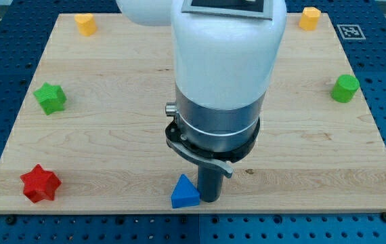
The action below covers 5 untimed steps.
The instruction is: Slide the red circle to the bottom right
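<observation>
No red circle shows in the camera view; the arm's big white and grey body [220, 74] hides the middle of the wooden board [112, 135]. The only red block I see is a red star [40, 183] at the bottom left corner. My tip [209, 200] rests near the board's bottom edge at the middle, right beside the right side of a blue triangle [184, 192]; I cannot tell if they touch.
A green star [49, 97] sits at the left. A green rounded block [345, 88] sits at the right edge. A yellow block [84, 24] is at the top left, another yellow block [309, 18] at the top right, beside a printed tag [351, 31].
</observation>
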### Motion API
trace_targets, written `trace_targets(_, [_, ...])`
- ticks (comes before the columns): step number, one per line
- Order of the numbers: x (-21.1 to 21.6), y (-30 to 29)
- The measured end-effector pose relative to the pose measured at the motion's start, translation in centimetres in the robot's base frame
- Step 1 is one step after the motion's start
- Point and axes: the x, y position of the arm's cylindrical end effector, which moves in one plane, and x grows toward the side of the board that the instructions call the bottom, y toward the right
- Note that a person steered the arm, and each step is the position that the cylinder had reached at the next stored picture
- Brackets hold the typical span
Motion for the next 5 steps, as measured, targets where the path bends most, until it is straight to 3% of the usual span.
trace_targets(5, [-21.8, 0.0])
